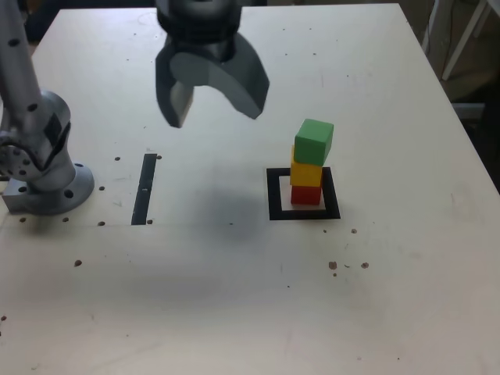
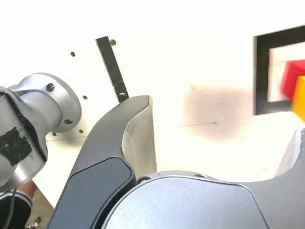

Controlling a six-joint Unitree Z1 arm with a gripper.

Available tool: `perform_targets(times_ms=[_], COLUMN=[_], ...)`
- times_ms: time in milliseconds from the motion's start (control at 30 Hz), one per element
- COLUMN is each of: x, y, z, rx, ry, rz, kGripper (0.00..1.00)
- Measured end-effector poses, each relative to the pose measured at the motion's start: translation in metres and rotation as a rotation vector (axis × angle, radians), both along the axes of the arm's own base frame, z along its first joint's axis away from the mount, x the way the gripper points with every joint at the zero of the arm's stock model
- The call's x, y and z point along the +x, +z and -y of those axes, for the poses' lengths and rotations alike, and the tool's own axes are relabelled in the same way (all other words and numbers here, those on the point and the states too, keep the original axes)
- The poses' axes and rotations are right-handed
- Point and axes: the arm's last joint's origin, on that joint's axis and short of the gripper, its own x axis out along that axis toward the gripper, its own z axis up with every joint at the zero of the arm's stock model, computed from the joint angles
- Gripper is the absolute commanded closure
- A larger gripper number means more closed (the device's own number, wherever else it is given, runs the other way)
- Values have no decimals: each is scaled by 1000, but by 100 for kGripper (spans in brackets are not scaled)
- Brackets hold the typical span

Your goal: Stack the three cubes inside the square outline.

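The three cubes stand as one tower: a red cube [image 1: 306, 194] at the bottom, a yellow cube [image 1: 306, 173] on it, and a green cube [image 1: 314, 141] on top, turned slightly. The tower rests inside the square outline [image 1: 275, 195]. My gripper [image 1: 215, 113] hangs open and empty above the table, well to the exterior view's left of the tower and touching nothing. In the wrist view the gripper [image 2: 219, 138] frames bare table, with the outline [image 2: 260, 76], the red cube [image 2: 289, 78] and the yellow cube [image 2: 300, 98] at the picture's edge; the green cube is out of that view.
A narrow black strip [image 1: 144, 187] lies on the white table [image 1: 234, 297], between the arm's grey base [image 1: 47, 168] and the outline. Small dark holes dot the tabletop. The wrist view also shows the strip [image 2: 112, 67] and the base [image 2: 43, 105].
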Motion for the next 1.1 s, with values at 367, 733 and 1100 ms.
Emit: perform_targets(times_ms=[367,733,1100], x=[-44,-65,-69], y=[-67,-99,-97], z=[-1,0,0], rx=[-35,-75,-78], ry=[44,59,62], rz=[-98,-123,-107], kGripper=[1,1,1])
